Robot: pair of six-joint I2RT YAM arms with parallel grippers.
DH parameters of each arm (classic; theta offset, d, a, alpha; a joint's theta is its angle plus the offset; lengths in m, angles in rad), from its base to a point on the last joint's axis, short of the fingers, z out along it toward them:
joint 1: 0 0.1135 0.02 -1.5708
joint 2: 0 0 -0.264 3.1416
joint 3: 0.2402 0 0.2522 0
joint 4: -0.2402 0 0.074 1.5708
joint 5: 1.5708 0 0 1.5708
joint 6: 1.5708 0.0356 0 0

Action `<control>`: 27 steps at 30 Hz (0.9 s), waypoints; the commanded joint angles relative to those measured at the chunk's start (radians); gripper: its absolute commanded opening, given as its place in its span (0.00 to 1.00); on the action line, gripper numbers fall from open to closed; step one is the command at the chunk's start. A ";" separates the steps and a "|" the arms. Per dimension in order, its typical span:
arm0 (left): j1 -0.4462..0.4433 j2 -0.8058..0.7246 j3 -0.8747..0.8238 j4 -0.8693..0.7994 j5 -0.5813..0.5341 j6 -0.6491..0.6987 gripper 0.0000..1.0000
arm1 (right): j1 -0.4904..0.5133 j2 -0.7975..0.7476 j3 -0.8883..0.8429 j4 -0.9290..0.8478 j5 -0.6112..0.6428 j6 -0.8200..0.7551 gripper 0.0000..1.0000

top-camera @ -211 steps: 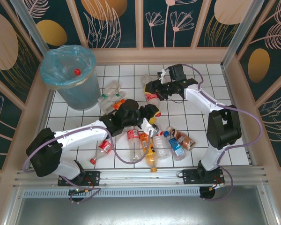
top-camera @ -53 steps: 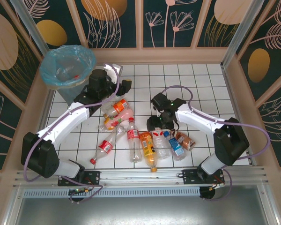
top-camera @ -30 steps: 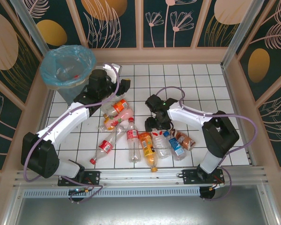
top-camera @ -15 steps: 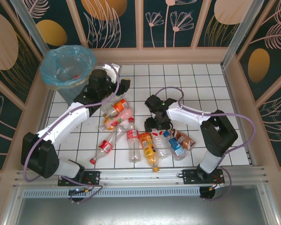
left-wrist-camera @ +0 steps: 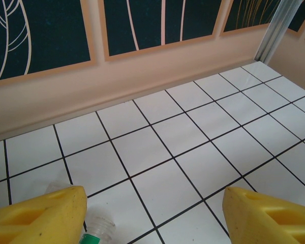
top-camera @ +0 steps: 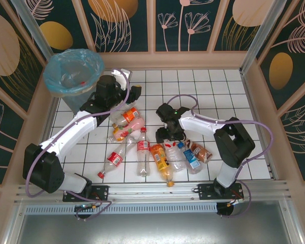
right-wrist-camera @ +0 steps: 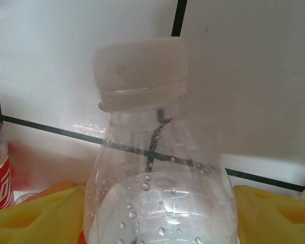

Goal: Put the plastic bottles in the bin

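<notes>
One bin point(top-camera: 73, 71) stands near the left gripper point(top-camera: 133, 94), behind its wrist; that gripper hangs wide open and empty, a green-capped bottle point(left-wrist-camera: 94, 230) just below it. Most bottles point(top-camera: 142, 148) lie under and beside the right gripper point(top-camera: 165, 133), whose jaws closely flank a white-capped bottle point(right-wrist-camera: 142, 71); we cannot tell whether they grip. We judge this a pick: close firmly, lift, carry to the bin.

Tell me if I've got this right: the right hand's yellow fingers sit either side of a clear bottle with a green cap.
Not quite: the cap is white, not green, as the right wrist view shows. The rest holds: the right hand has its yellow fingers either side of the clear bottle.
</notes>
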 commanded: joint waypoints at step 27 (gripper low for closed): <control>0.003 0.026 0.204 -0.087 0.318 -0.226 0.70 | -0.028 -0.156 0.282 0.017 0.133 -0.209 0.53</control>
